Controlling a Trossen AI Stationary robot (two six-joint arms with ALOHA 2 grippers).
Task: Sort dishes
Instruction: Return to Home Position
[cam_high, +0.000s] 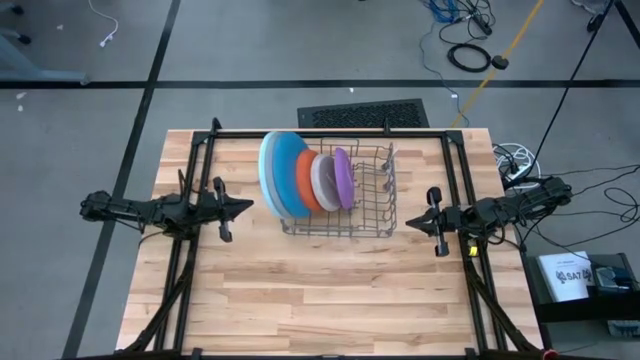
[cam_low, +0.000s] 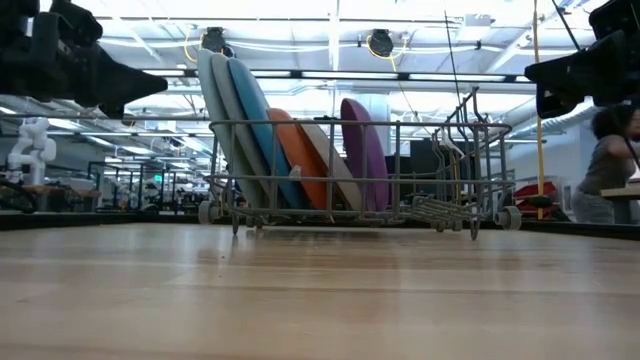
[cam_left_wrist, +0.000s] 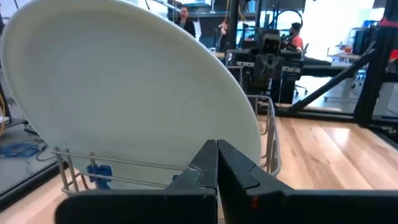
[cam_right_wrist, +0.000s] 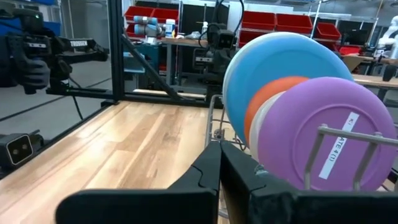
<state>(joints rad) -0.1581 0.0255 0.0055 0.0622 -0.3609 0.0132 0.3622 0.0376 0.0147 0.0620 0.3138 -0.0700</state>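
Fingers on both sides are pressed together with nothing in them. My left gripper (cam_high: 246, 207) sits mid-left of the high frame and my right gripper (cam_high: 410, 222) mid-right, each just off one end of the dish rack (cam_high: 375, 205). The plates (cam_high: 300, 178) stand on edge in the rack's left half, upper centre, between the two. Big blues are leftmost, then orange, off-white, purple.

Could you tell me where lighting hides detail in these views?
Low view: bright ceiling lights behind the dish rack leave the left gripper and right gripper as dark silhouettes. High view: even light, only faint shadows on the table. Left wrist view: the pale plate shows no glare.
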